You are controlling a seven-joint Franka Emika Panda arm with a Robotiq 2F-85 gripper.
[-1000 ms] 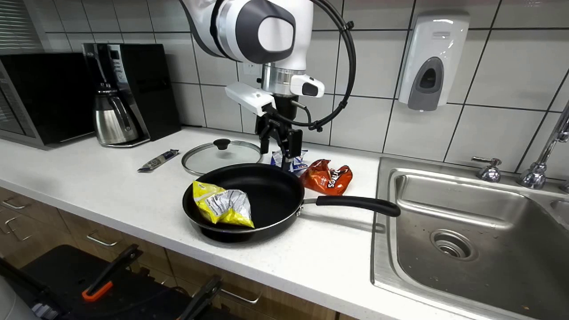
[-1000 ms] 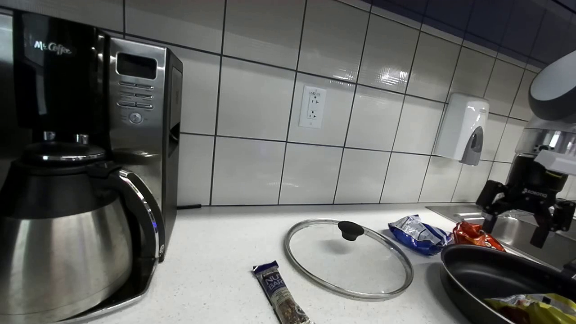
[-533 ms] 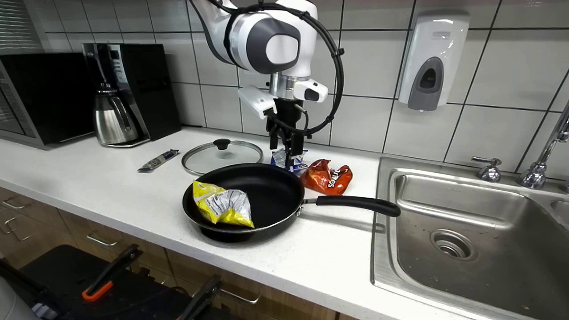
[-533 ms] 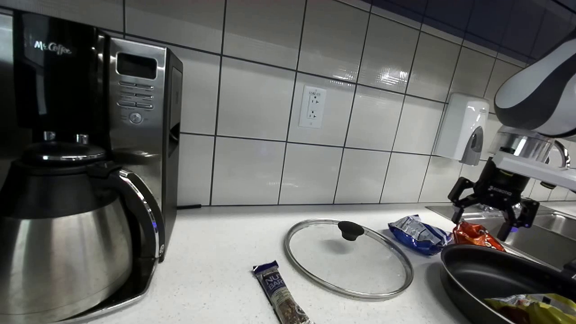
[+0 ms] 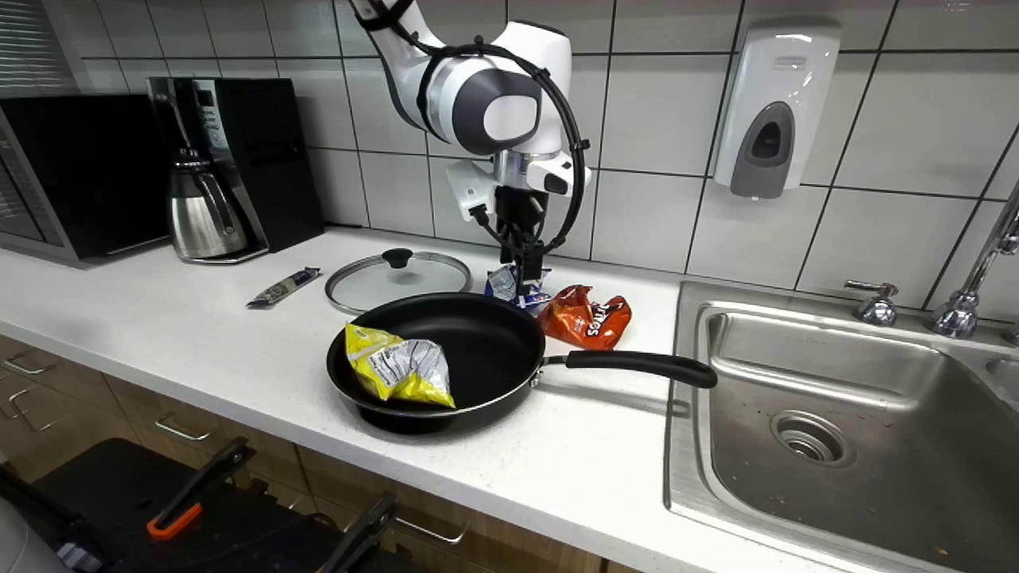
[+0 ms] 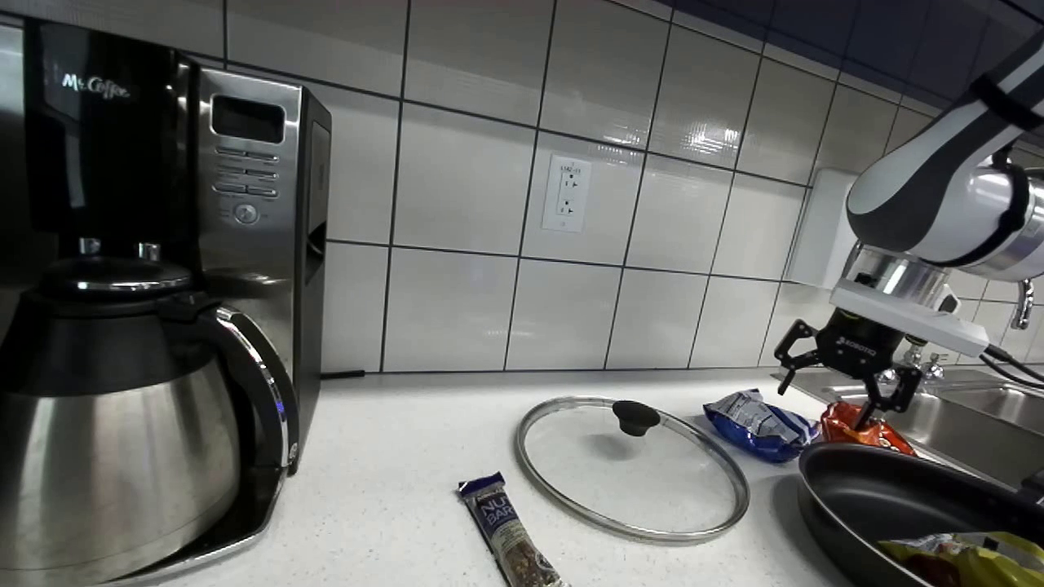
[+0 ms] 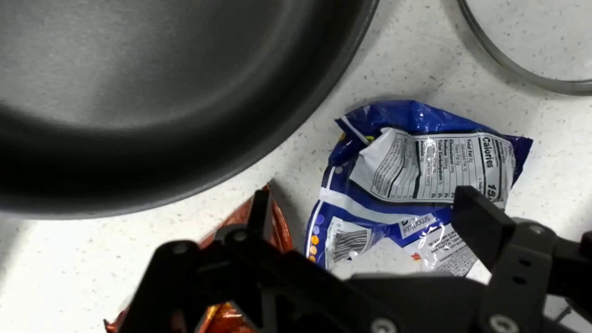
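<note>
My gripper [image 7: 364, 203] stands open above the counter with nothing held. Beneath it lies a crumpled blue chip bag [image 7: 430, 166], its printed white label facing up, seen partly between the spread fingers in the wrist view. One finger overlaps the tip of a red Doritos bag [image 5: 585, 318]; in an exterior view, that bag [image 6: 856, 424] is partly behind a fingertip. The jaws appear higher than both bags. Beside them sits a black frying pan [image 5: 493, 338] holding a yellow chip bag [image 5: 406, 370]. In an exterior view the arm hides part of the blue bag [image 5: 503, 284].
A glass lid [image 6: 628, 497] with a black knob lies near the pan, and a nut bar [image 6: 510, 530] farther along. The pan's handle [image 5: 641, 364] reaches over the sink's edge [image 5: 677, 446]. A coffee maker [image 5: 255, 159] and tiled wall [image 5: 653, 231] stand behind.
My gripper has come down and moved across toward the blue bag, turning slightly as it went. It stays open throughout. Bags, pan and lid have not moved.
</note>
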